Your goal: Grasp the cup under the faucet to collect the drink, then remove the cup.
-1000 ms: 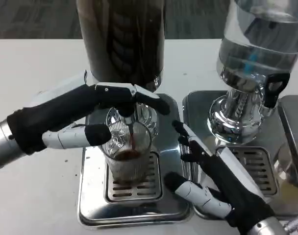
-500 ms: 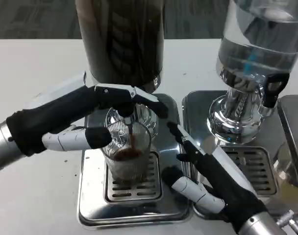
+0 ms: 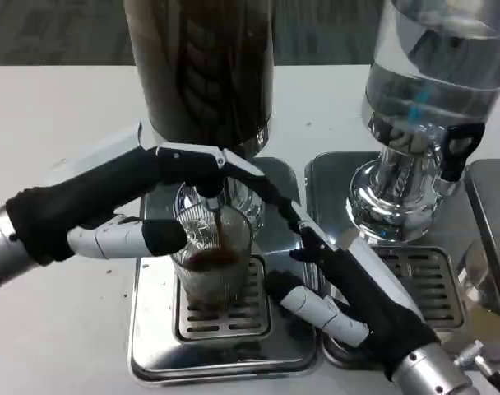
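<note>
Since the earlier frames, the right hand (image 3: 349, 288) was brought leftward, its spread, empty fingers nearly reaching the ribbed clear glass cup (image 3: 214, 262). That cup stood on the slotted steel drip tray (image 3: 155, 329) beneath the dark drink dispenser's faucet (image 3: 207, 191), partly filled by a thin brown stream. The left hand (image 3: 127, 206) was seen pressing the faucet lever. Filling appeared underway; next, the right hand would likely need closing around the cup.
</note>
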